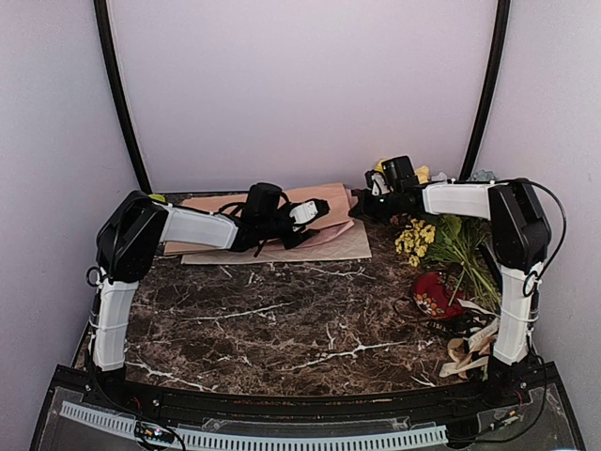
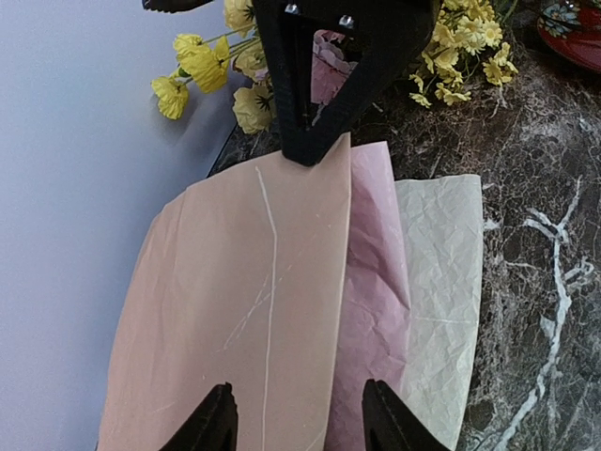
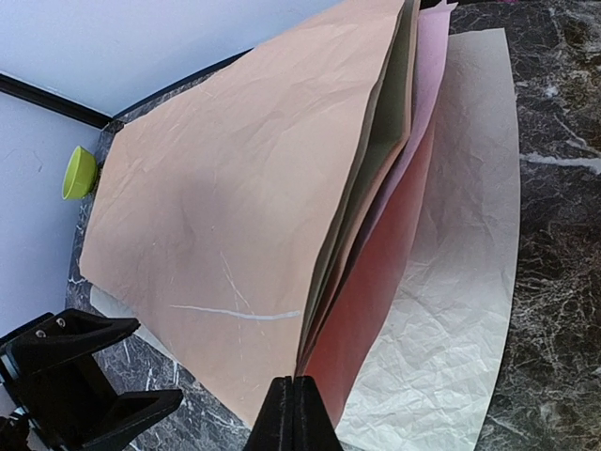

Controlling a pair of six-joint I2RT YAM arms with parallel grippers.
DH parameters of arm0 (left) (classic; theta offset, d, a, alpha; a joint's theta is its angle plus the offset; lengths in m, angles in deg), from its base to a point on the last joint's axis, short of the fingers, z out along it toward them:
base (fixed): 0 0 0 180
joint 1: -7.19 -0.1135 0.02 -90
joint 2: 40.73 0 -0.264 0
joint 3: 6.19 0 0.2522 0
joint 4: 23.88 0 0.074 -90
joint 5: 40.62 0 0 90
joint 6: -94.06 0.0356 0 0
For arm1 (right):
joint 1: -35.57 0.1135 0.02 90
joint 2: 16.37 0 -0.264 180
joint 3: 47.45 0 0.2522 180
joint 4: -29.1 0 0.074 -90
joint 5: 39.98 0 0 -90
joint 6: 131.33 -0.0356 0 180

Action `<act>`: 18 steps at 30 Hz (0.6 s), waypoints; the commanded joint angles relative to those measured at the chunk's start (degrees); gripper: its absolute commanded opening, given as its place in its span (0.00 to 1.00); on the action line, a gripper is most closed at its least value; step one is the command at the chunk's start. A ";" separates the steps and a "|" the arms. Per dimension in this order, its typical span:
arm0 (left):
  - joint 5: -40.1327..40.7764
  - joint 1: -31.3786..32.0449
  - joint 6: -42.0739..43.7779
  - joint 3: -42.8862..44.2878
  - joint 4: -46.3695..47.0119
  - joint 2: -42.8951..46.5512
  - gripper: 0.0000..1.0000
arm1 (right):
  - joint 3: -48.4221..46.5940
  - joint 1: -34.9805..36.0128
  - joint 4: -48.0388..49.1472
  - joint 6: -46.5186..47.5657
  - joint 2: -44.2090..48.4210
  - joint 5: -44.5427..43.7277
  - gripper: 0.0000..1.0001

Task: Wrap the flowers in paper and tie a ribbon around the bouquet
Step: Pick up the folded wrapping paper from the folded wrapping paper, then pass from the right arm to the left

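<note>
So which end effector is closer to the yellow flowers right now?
Right. The right end effector sits just left of the yellow flowers in the top view, pinching the edge of the paper. The left end effector is farther left, over the paper.

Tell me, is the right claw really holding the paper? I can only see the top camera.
Observer: Yes. On the right wrist camera the right claw is shut on the paper at its near edge, with that edge raised.
Operator: What's underneath?
Observer: The raised layers fan apart, with a greenish layer and a pink layer showing. A cream sheet lies flat below.
Operator: And the left claw?
Observer: On the left wrist camera the left claw is open, with the paper's edge running between its fingers.
</note>
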 commanded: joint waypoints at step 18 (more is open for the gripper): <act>3.90 2.17 2.99 5.77 2.96 -3.37 0.49 | 0.53 1.28 -0.70 0.92 3.32 -0.52 0.00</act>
